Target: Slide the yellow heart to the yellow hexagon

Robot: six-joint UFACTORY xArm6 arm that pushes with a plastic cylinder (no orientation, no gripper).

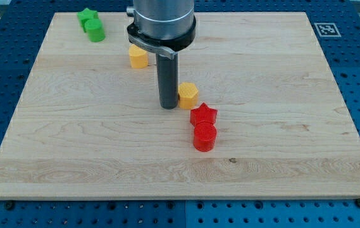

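The yellow heart (138, 57) lies at the view's upper middle, partly behind the arm's collar. The yellow hexagon (188, 95) lies near the board's middle, below and to the right of the heart. My tip (168, 107) rests on the board right next to the hexagon's left side, close to touching it. The tip is well below and to the right of the heart.
A red star (203, 115) and a red round block (204, 137) sit touching just below and right of the hexagon. A green star (87, 16) and a green round block (95, 30) sit together at the board's top left. The wooden board (293, 158) ends at blue pegboard.
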